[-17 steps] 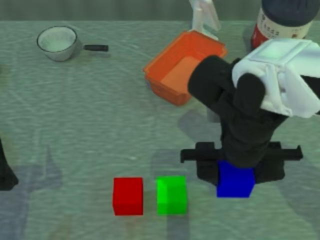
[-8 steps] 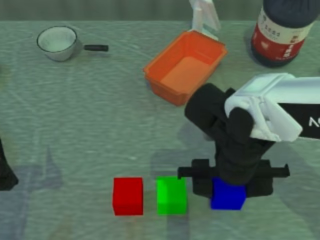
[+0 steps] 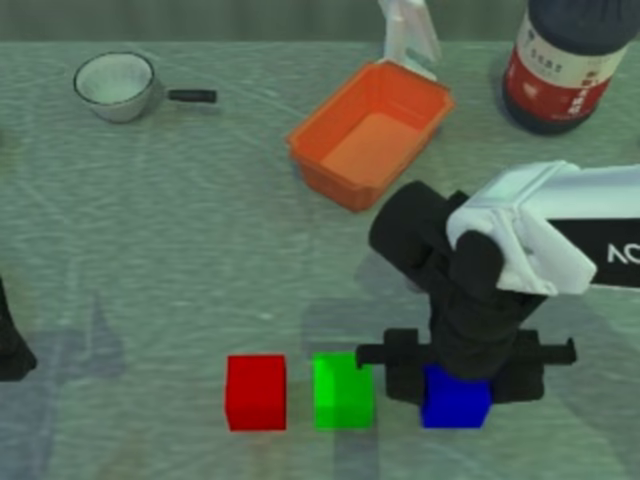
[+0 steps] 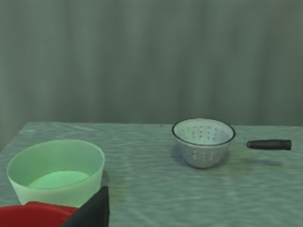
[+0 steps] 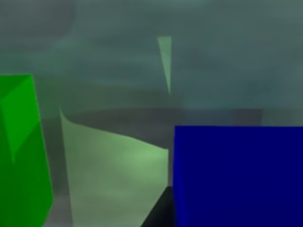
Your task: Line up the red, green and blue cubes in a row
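Note:
The red cube (image 3: 256, 392) and green cube (image 3: 342, 390) sit side by side near the table's front edge. The blue cube (image 3: 455, 402) is to the right of the green one, about level with both and a small gap away. My right gripper (image 3: 458, 384) reaches down from above and is shut on the blue cube. In the right wrist view the blue cube (image 5: 236, 175) fills the near corner beside a dark finger (image 5: 158, 213), with the green cube (image 5: 19, 151) across a strip of table. My left arm (image 3: 10, 345) is parked at the left edge.
An orange tray (image 3: 330, 165) stands behind the right arm, with a white object (image 3: 408, 30) behind it. A dark bottle (image 3: 565, 60) is at the back right, a white strainer (image 3: 115, 85) at the back left. The left wrist view shows a pale green bowl (image 4: 57, 170).
My right gripper has carried the blue cube toward the front edge and slightly left, closer to the green cube. The red and green cubes and the left arm have not moved.

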`<action>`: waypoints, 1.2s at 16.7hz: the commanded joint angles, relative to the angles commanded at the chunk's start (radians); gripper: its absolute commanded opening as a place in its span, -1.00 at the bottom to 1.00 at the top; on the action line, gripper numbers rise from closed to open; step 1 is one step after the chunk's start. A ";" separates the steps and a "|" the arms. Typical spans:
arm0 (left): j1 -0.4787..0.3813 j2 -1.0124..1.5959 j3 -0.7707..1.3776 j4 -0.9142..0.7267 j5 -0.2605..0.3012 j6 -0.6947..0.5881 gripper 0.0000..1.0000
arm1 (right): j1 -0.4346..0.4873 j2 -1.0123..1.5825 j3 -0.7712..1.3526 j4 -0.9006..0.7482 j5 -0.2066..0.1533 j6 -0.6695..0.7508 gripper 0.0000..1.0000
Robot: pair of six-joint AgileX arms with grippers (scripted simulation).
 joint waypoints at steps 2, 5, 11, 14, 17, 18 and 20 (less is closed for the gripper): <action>0.000 0.000 0.000 0.000 0.000 0.000 1.00 | 0.000 0.000 0.000 0.000 0.000 0.000 -0.40; 0.000 0.000 0.000 0.000 0.000 0.000 1.00 | 0.000 0.000 0.000 0.000 0.000 0.000 0.06; 0.000 0.000 0.000 0.000 0.000 0.000 1.00 | 0.000 0.000 0.000 0.000 0.000 0.000 0.96; 0.000 0.000 0.000 0.000 0.000 0.000 1.00 | 0.000 0.000 0.000 0.000 0.000 0.000 1.00; 0.000 0.000 0.000 0.000 0.000 0.000 1.00 | 0.000 0.000 0.000 0.000 0.000 0.000 1.00; 0.000 0.000 0.000 0.000 0.000 0.000 1.00 | 0.000 0.000 0.000 0.000 0.000 0.000 1.00; 0.000 0.000 0.000 0.000 0.000 0.000 1.00 | -0.001 -0.001 0.000 0.000 0.000 0.000 1.00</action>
